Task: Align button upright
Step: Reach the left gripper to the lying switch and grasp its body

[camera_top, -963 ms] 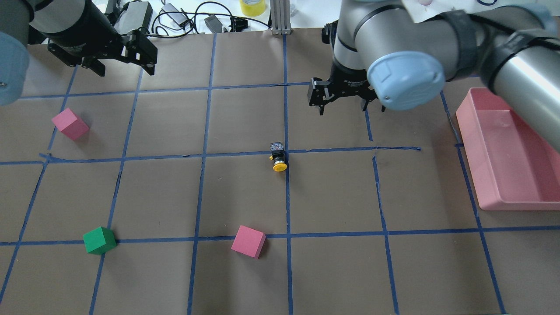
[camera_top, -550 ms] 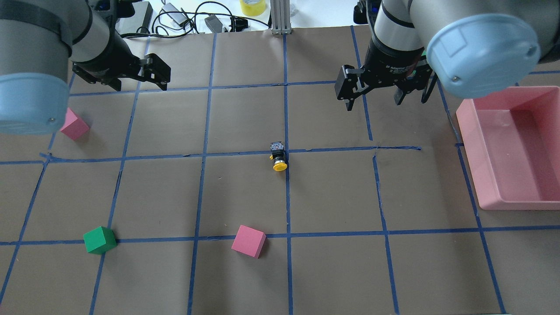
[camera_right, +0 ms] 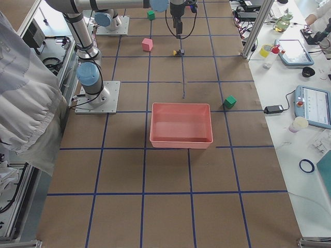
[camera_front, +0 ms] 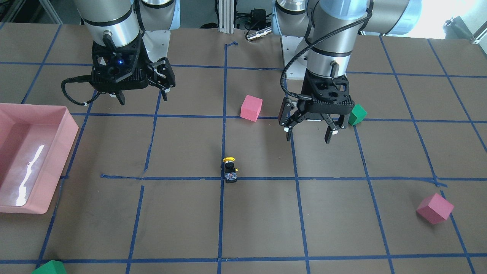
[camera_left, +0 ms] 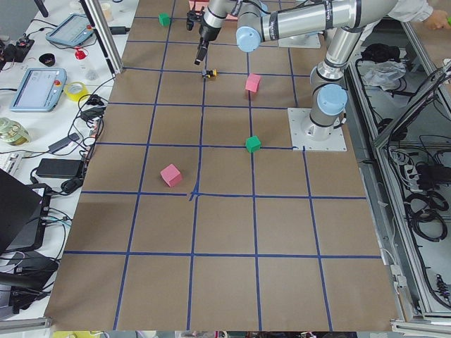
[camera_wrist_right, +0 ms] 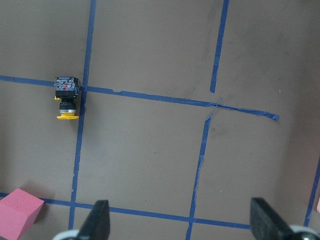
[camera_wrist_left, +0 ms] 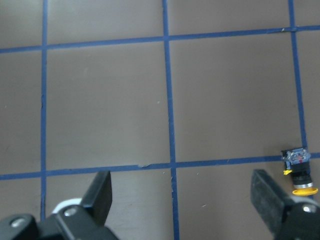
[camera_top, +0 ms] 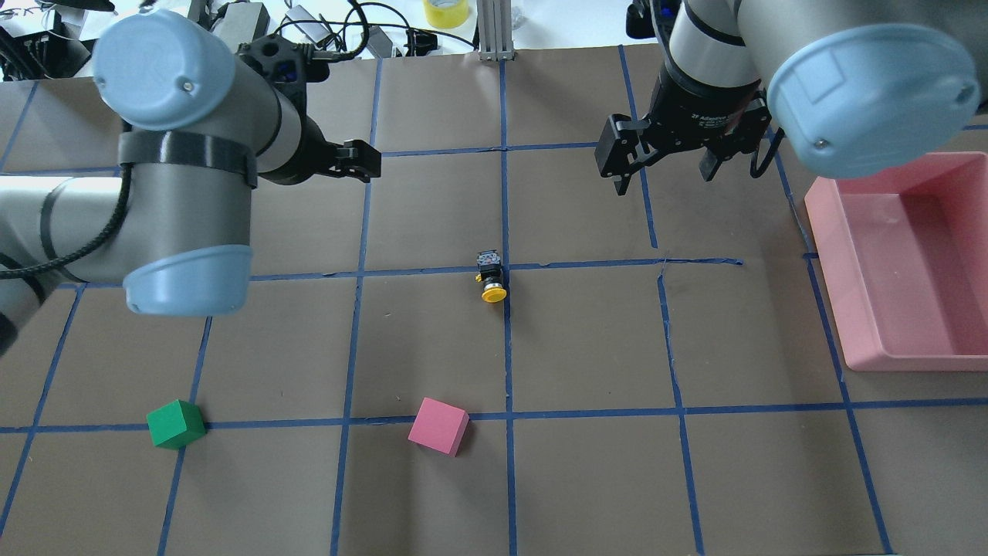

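Observation:
The button [camera_top: 491, 276] lies on its side on a blue tape line mid-table, its yellow cap pointing toward the robot. It also shows in the front view [camera_front: 229, 170], the left wrist view [camera_wrist_left: 299, 172] and the right wrist view [camera_wrist_right: 66, 97]. My left gripper [camera_front: 308, 136] is open and empty, above the table to the button's left, apart from it. In the overhead view my left arm hides none of the button. My right gripper [camera_top: 664, 177] is open and empty, above the table to the button's far right.
A pink tray [camera_top: 827, 270] stands at the right edge. A pink cube [camera_top: 438, 426] and a green cube [camera_top: 175, 424] sit on the near side. Another pink cube [camera_front: 435, 208] lies far left. A second green cube [camera_front: 49, 268] lies at the far right.
My left arm has swung in toward the table's middle and now covers the far-left pink cube in the overhead view. My right gripper moved right and back. The button has not moved.

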Motion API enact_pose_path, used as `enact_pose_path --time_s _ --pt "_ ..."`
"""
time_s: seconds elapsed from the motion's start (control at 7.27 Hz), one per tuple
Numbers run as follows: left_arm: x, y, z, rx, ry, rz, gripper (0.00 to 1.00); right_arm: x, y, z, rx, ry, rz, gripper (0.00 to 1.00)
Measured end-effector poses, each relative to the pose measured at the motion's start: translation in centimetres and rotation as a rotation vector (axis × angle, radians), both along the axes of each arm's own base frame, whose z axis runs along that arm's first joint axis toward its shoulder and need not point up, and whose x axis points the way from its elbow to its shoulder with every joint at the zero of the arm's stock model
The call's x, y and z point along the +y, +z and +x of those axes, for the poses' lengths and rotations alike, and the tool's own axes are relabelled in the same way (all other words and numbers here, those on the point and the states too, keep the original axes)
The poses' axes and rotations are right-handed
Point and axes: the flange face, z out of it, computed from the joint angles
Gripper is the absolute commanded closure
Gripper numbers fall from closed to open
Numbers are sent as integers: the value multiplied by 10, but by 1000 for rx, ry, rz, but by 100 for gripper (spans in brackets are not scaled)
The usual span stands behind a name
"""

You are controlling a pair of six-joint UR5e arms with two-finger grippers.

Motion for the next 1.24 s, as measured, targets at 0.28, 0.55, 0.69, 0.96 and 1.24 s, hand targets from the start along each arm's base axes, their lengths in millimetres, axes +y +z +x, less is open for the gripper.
enact_pose_path --time_s 0.28,0.55,0.69,0.96,1.24 --pt "17 -30 -43 -29 50 -43 0 0 -1 1 -3 5 1 0" --pt "20 -55 -56 -29 97 -63 0 -1 -1 1 -6 5 -2 0" --pt "21 -66 -58 -21 119 -51 1 -1 0 1 -7 5 -9 0" --pt "28 -83 -60 15 186 -44 8 -3 2 1 -8 5 -23 0" --pt "41 -104 -67 28 199 -43 10 -3 3 2 -10 6 -27 0"
